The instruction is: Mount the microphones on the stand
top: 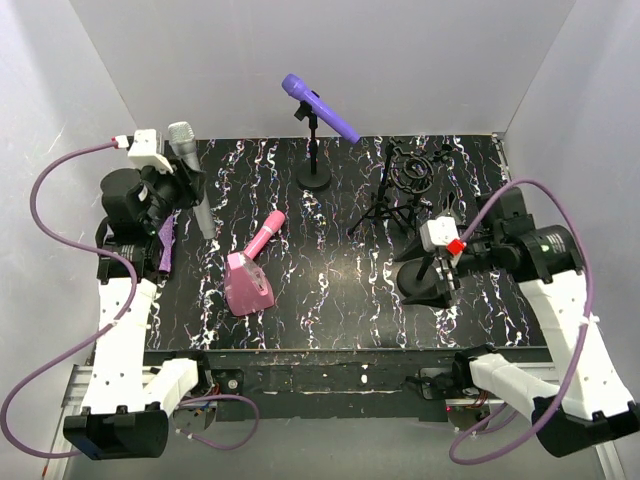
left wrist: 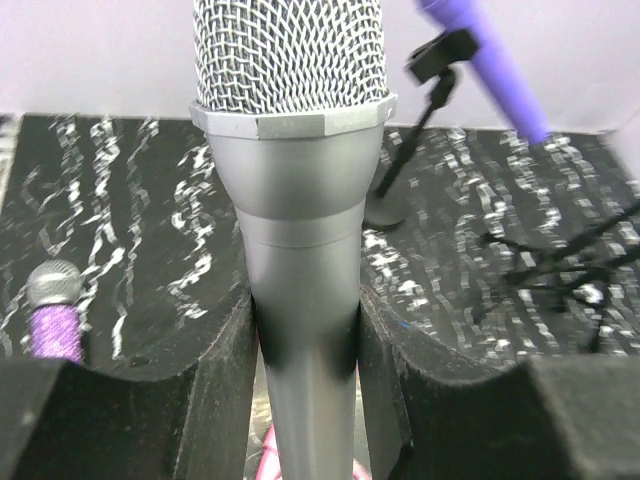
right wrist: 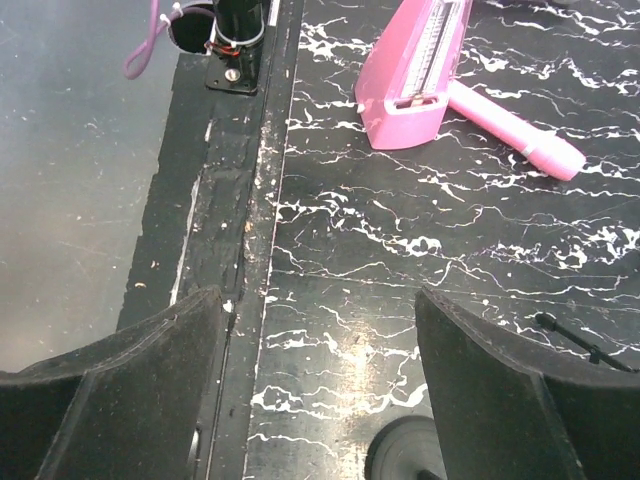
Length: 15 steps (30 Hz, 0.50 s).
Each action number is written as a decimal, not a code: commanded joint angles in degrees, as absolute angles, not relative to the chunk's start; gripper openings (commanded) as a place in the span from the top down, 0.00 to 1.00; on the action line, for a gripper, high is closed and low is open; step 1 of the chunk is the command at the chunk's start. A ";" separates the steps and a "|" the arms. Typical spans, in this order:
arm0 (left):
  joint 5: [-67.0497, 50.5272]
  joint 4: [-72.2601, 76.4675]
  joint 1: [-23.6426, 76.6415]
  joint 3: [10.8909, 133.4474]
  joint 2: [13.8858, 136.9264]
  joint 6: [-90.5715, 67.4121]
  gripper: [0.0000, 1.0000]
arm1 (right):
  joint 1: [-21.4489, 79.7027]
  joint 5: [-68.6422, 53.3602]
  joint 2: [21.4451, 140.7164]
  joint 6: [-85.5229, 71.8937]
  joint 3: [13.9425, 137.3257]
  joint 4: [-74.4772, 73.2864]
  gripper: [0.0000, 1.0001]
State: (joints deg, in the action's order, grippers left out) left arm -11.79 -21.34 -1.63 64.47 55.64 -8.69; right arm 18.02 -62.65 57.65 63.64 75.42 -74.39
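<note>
My left gripper [top: 190, 185] is shut on the silver-grey microphone [top: 190, 170], held up at the far left; in the left wrist view the microphone [left wrist: 300, 250] stands upright between my fingers [left wrist: 220, 380]. The plain purple microphone [top: 320, 108] sits clipped on a round-base stand [top: 314, 178] at the back. The pink microphone [top: 263, 236] lies on the mat, touching a pink wedge block [top: 246, 286]. The glittery purple microphone [top: 166, 243] lies under my left arm. My right gripper [top: 440, 285] is open and empty above a round stand base [right wrist: 405, 455].
A black tripod stand with a shock mount [top: 405, 185] stands at the back right. The mat's front edge and a black rail [right wrist: 235, 200] run below the right gripper. White walls enclose the table on three sides.
</note>
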 commanded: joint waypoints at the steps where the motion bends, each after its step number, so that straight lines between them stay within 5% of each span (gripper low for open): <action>1: -23.01 -20.31 -0.88 69.08 53.88 -13.70 1.00 | 17.67 -62.58 54.67 57.49 81.20 -79.01 0.15; 15: -35.07 -13.10 7.73 71.02 50.54 -23.90 1.00 | 9.32 -66.44 58.62 54.58 92.11 -82.01 0.15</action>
State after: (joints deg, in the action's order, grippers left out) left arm -31.83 -16.03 5.17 69.12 52.07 -20.88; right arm 10.90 -63.90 57.89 56.64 89.93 -76.64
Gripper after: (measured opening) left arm 0.370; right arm 0.853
